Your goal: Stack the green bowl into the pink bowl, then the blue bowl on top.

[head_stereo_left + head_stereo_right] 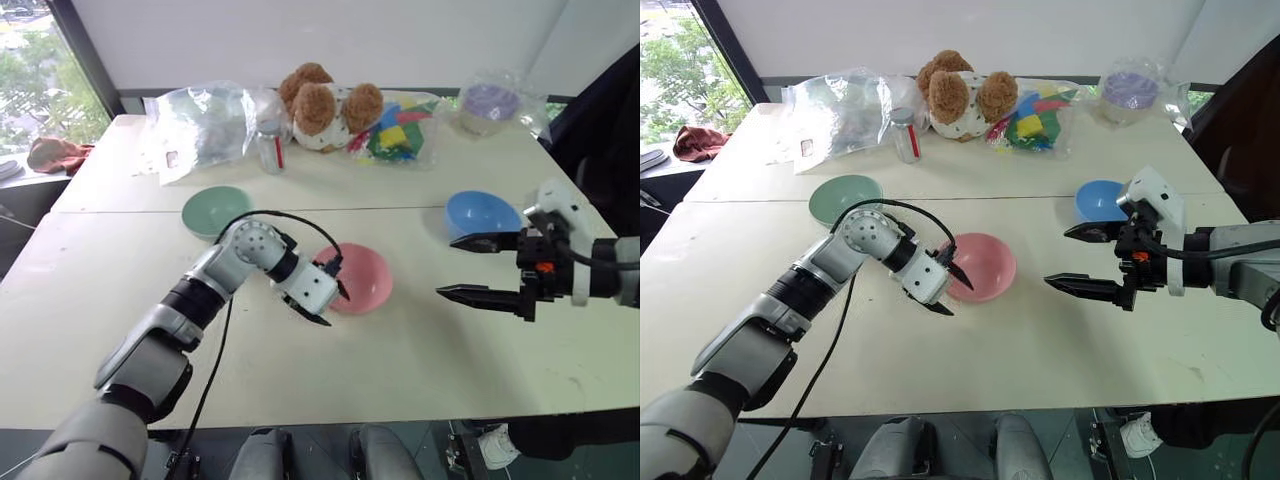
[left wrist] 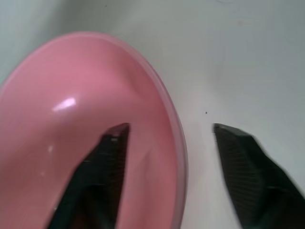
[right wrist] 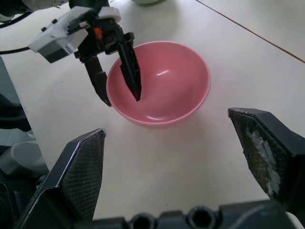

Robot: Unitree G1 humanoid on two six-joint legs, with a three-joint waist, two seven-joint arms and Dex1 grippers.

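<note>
Left claw (image 1: 325, 295) spread open, straddling the near-left rim of the pink bowl (image 1: 362, 275): one finger inside, one outside, nothing clamped. Right claw (image 1: 478, 267) wide open, empty, hovering right of pink. Green bowl (image 1: 215, 209) sits beyond the left arm, nearer that arm; blue bowl (image 1: 483, 212) just behind the right claw. All three smooth, round, glossy plastic on the pale matte bench (image 1: 420, 350).

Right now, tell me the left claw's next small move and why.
Probably draw the left claw back off the pink bowl and go toward the green bowl. Its fingers stand open astride the pink rim, one inside and one outside, gripping nothing, and the green bowl sits apart on the table, not yet stacked.
</note>
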